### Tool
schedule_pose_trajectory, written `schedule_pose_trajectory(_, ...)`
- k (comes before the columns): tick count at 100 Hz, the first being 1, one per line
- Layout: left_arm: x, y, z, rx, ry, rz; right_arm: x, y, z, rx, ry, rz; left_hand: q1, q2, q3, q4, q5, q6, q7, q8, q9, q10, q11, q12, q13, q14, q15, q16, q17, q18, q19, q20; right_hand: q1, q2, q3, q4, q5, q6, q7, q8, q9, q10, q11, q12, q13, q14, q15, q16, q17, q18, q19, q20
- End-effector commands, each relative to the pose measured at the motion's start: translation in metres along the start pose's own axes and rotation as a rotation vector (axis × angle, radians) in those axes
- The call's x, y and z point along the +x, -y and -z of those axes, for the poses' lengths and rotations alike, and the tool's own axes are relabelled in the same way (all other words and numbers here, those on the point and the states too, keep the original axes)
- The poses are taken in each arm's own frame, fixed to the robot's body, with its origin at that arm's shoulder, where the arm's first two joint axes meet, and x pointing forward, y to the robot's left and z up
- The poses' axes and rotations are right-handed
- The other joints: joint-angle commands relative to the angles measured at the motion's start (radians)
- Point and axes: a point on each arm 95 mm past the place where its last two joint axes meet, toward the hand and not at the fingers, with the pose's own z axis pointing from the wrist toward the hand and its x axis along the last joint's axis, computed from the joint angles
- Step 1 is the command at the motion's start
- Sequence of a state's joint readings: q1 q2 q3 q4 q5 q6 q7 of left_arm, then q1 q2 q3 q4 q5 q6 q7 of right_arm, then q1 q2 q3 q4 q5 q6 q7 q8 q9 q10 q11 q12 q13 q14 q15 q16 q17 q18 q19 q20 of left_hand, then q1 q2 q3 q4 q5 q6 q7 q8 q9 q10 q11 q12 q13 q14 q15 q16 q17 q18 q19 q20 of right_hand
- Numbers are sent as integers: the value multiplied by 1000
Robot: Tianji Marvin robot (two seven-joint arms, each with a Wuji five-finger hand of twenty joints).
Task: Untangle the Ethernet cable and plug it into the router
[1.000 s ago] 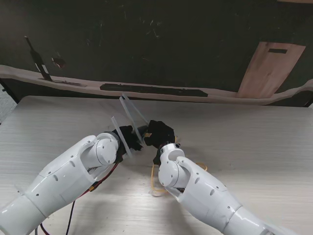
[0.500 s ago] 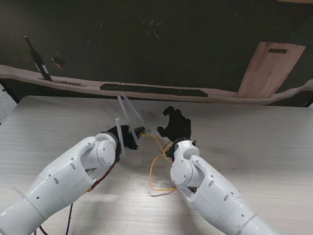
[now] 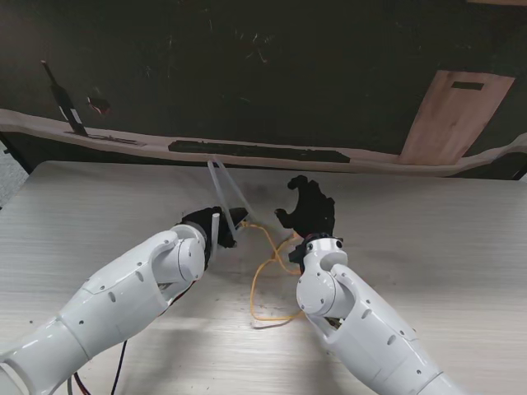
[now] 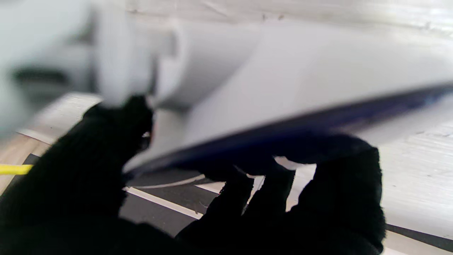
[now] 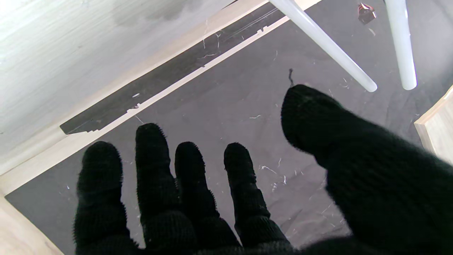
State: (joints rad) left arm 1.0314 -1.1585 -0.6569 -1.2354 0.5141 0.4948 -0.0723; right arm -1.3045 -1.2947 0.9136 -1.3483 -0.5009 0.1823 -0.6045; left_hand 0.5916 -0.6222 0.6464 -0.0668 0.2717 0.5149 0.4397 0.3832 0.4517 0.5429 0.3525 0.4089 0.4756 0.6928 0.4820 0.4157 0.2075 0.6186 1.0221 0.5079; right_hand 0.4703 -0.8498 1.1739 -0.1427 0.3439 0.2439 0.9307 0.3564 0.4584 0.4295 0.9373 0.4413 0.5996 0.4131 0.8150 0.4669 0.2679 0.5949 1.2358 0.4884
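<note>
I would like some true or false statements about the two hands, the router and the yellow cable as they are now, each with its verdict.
1. The right hand is open and holds nothing. True.
2. The left hand is shut on the router. True.
3. The yellow cable lies coiled on the floor. False: it loops over the table between the two arms.
4. The router has black antennas. False: its antennas are white.
5. The right hand grips the cable. False: its fingers are spread, off the cable.
</note>
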Motion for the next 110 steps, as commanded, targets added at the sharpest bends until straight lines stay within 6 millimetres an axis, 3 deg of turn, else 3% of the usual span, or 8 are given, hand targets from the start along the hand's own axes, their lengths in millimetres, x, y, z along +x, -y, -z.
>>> schedule_pose_trajectory(1, -14, -57, 4, -158, 56, 7, 2, 2, 3, 12, -1, -18, 175, 236, 156, 100, 48, -249, 181, 10, 42, -257, 255, 31, 20, -332, 174, 42, -28, -360, 54, 39, -29, 19, -12, 12, -15, -17, 3, -15, -15, 12, -7, -14, -11, -17, -6, -5, -16, -27, -17, -1)
schedule_pose_trajectory(35, -6, -64, 9, -240, 78, -22, 2, 1, 3, 2, 10, -36, -15, 313, -58, 77, -116, -219, -62, -134, -246, -239, 144, -43, -213, -319, 99, 26, -203, -369, -15, 10, -36, 39, -17, 14, -1, -14, -2, -19, -2, 13, -10, -16, -5, -13, -5, -4, -16, -27, -18, 1)
schedule_pose_trajectory(47, -5, -65, 10, -265, 84, -23, 1, -1, 3, -8, 14, -42, -77, 328, -128, 64, -114, -210, -188, -204, -253, -240, 6, -122, -284, -319, 49, 8, -248, -380, -56, -17, -38, 46, -16, 16, 3, -11, -4, -20, 4, 12, -11, -16, -3, -14, -4, -4, -16, -27, -18, 2)
schedule_pose_trajectory(56, -5, -65, 11, -272, 86, -15, 1, -2, 3, -13, 16, -45, -76, 344, -219, 53, -114, -209, -274, -238, -258, -238, -71, -166, -326, -324, 8, -7, -278, -386, -94, -43, -38, 49, -16, 16, 5, -9, -5, -21, 7, 14, -12, -16, 0, -14, -3, -3, -16, -27, -18, 2)
schedule_pose_trajectory(80, -5, -61, 14, -255, 79, -12, 1, -3, 3, -20, 23, -56, -71, 353, -356, 47, -116, -209, -334, -222, -269, -235, -117, -176, -355, -328, -25, -13, -288, -386, -143, -74, -39, 60, -15, 18, 6, -7, -7, -21, 10, 13, -11, -15, 1, -12, 0, -2, -13, -26, -18, 3)
schedule_pose_trajectory(110, -4, -54, 18, -198, 61, -5, 1, -3, 3, -22, 22, -60, -59, 347, -368, 57, -109, -214, -310, -210, -266, -233, -99, -157, -351, -322, -19, -6, -290, -385, -127, -67, -40, 66, -15, 19, 8, -5, -8, -22, 14, 14, -11, -15, 3, -12, 2, -1, -13, -27, -18, 5)
